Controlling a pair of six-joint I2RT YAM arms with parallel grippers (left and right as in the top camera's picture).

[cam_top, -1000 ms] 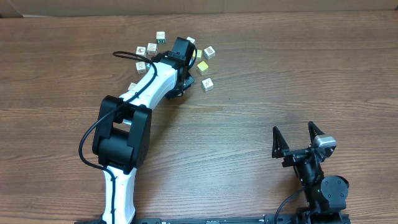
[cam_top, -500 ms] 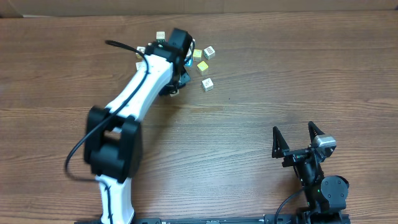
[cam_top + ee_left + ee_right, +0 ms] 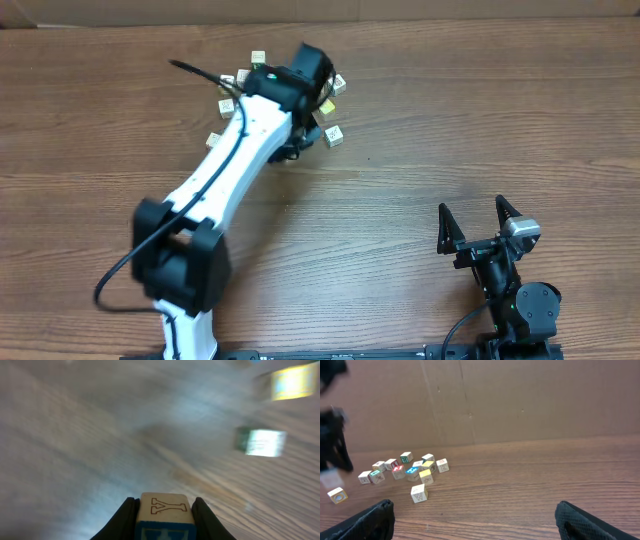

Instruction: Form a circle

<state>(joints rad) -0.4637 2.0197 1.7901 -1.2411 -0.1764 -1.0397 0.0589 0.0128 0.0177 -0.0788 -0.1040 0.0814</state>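
Nearest you, at the lower right of the overhead view, your right gripper (image 3: 471, 205) sits with its two black fingers spread wide and nothing between them. Its own camera shows those two fingertips in the bottom corners of the frame, with bare brown wooden tabletop (image 3: 530, 490) ahead.

Further out, your one white-and-black left arm (image 3: 235, 160) reaches diagonally to the upper middle of the overhead frame. Your left gripper (image 3: 164, 501) is clenched on one small wooden cube with a "Y" on top (image 3: 164, 512) and a blue face below, at the bottom centre of the blurred left wrist view. Beyond it, at upper right, are two more: a whitish-green cube (image 3: 262, 442) and, further off, a yellow cube (image 3: 294, 382).

Farthest, in front of the brown cardboard wall (image 3: 520, 400), the right wrist view shows about a dozen cubes at middle left. The circle (image 3: 420, 469) is the tight knot of four inside that scatter: one blue-faced, one yellow, two whitish. One lone whitish cube (image 3: 419, 493) lies apart in front of it. In the overhead view you can count eight loose cubes around the arm's wrist.
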